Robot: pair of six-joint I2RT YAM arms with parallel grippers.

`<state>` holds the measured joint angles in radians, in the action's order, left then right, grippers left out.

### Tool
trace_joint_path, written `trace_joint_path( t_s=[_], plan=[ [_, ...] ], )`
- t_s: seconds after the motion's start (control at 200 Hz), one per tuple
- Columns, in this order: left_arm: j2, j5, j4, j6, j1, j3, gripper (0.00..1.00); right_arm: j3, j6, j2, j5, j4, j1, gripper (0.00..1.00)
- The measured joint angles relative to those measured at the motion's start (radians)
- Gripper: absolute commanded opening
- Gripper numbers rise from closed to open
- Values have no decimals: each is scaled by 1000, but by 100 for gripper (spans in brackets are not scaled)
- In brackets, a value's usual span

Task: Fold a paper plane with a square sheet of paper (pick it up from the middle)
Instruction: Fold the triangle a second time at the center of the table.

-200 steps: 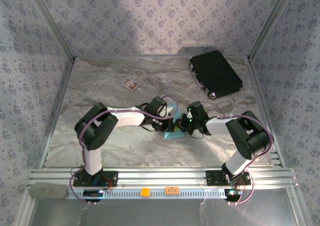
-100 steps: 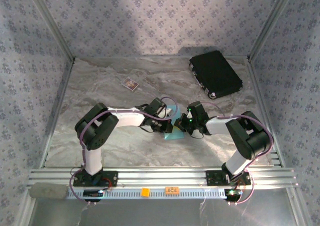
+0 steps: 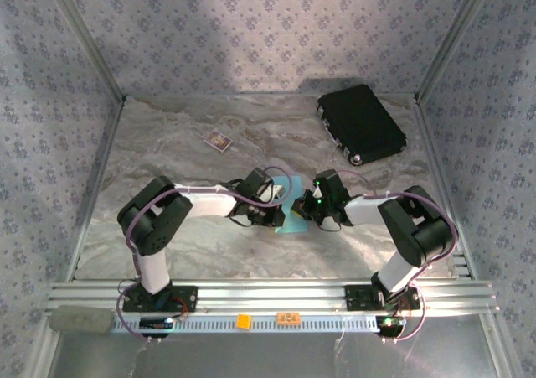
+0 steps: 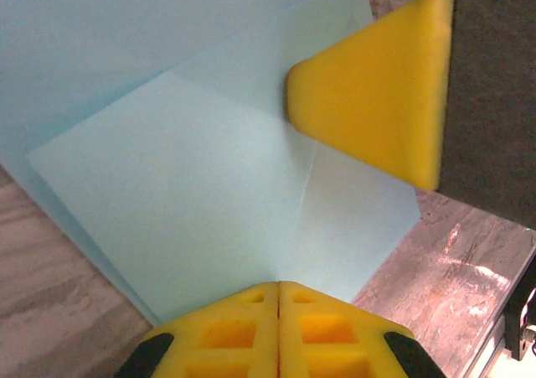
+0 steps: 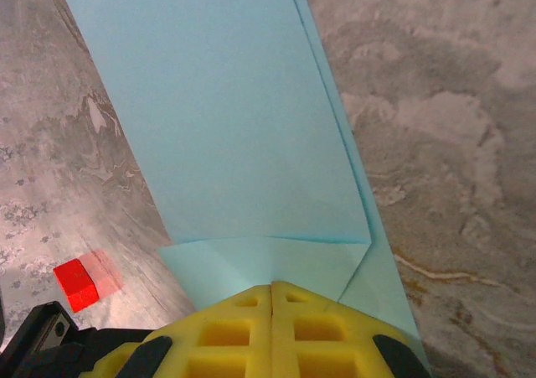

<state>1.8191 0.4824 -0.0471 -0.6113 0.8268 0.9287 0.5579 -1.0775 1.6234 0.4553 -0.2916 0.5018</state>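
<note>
**At the centre: a two-sided press**

In the middle of the tabletop (image 3: 167,227) the two arms meet tip to tip, with the light-blue sheet of paper (image 3: 292,220) between them.

- Left tool (image 4: 279,286): fingers pressed together, sliding along the fold on top of the sheet.
- Right tool (image 5: 272,286): fingers likewise pressed together, pressing down on the sheet, where a short flap is turned over.
- Sheet is partly folded. The left wrist view shows overlapping layers and a crease running up from the left tool. The right wrist view shows one long panel with a doubled edge along its right side.
- In the left wrist view, a yellow finger (image 4: 377,85) of the right tool sits against the sheet at upper right.
- The sheet lies on the marbled surface.
- Black case (image 3: 362,125) lies at the far right — well apart. Small dark card (image 3: 219,140) lies far left of centre, also apart.
</note>
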Motion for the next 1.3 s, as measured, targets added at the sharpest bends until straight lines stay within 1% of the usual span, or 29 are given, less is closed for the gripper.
trace_joint_path(
  t_s=[0.275,0.515,0.675,0.805,1.124,1.304],
  plan=[
    [-23,35,27,-13,1,8,8,0,0,0,0,0,0,0],
    [37,61,41,-19,6,68,9,0,0,0,0,0,0,0],
    [55,56,16,-17,6,70,9,0,0,0,0,0,0,0],
    [54,58,32,-15,6,27,9,0,0,0,2,1,0,0],
    [-13,49,104,-18,6,-76,10,-2,0,0,9,2,-1,0],
    [-47,44,104,-27,5,-117,10,-2,0,0,11,3,-2,0]
  ],
)
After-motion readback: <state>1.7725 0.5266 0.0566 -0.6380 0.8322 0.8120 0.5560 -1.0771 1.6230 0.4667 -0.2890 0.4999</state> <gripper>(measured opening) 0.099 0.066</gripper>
